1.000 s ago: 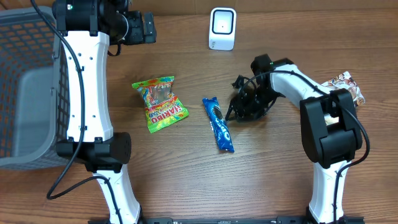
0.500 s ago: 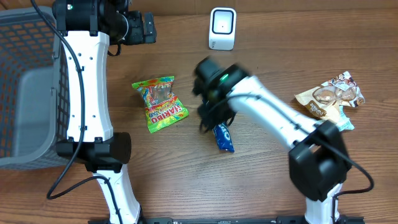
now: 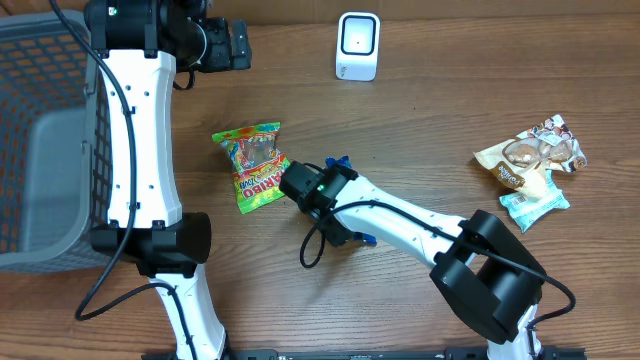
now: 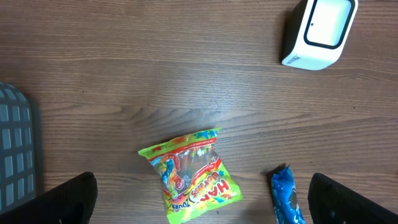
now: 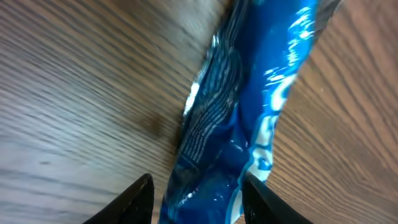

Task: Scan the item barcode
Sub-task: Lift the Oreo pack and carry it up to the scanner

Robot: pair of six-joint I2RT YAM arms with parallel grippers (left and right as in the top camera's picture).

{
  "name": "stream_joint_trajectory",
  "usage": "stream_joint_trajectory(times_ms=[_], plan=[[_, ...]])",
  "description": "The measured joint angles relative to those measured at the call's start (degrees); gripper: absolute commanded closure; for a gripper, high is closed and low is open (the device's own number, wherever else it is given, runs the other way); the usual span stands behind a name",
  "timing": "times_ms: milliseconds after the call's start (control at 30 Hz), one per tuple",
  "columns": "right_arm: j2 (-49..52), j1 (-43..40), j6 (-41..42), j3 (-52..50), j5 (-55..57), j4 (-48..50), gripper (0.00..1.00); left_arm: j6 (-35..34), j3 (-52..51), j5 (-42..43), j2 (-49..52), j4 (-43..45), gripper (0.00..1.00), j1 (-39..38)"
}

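The item under my right gripper (image 3: 338,228) is a blue snack pack (image 3: 365,240) lying mid-table, mostly covered by the arm in the overhead view. In the right wrist view the pack (image 5: 242,112) runs between my fingers (image 5: 138,200). The right gripper (image 5: 198,205) is open; a slim gap shows on the left side, and the right finger sits at the pack's edge. The white scanner (image 3: 357,45) stands at the back of the table. My left gripper (image 3: 235,45) hangs high at the back left, wide open (image 4: 205,205) and empty.
A green gummy bag (image 3: 258,165) lies just left of the blue pack, also seen by the left wrist (image 4: 189,174). Two more snack packs (image 3: 530,155) (image 3: 533,205) lie at the right edge. A grey mesh basket (image 3: 40,140) fills the left side.
My right arm moved a little toward the front of the table and stayed low at the blue pack, which has shifted a little. The left arm has not moved.
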Motion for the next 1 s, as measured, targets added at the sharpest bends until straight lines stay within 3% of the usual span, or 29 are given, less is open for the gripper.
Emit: stream_joint_trajectory(times_ms=[167,233,333,400,633,767,1000], plan=[[0.0,0.0,0.13,-2.23,1.77,1.31,0.56,0.0,0.0,0.0,-0.02,0.0,0.0,0.0],[0.0,0.0,0.09,-2.34,2.19,1.73,0.66,0.0,0.0,0.0,0.0,0.0,0.0,0.0],[0.0,0.0,0.52,-2.4,2.4,2.86,0.89,0.0,0.0,0.0,0.0,0.0,0.0,0.0],[-0.11,0.0,0.83,-2.4,2.84,3.45,0.96,0.0,0.0,0.0,0.0,0.0,0.0,0.0],[-0.35,-0.72,2.12,-2.38,1.6,3.78,0.96,0.0,0.0,0.0,0.0,0.0,0.0,0.0],[-0.52,-3.39,2.29,-0.9,-4.61,2.03,0.96,0.0,0.0,0.0,0.0,0.02,0.0,0.0],[-3.28,-16.98,-2.25,1.64,-33.35,6.05,0.96,0.0,0.0,0.0,0.0,0.0,0.0,0.0]])
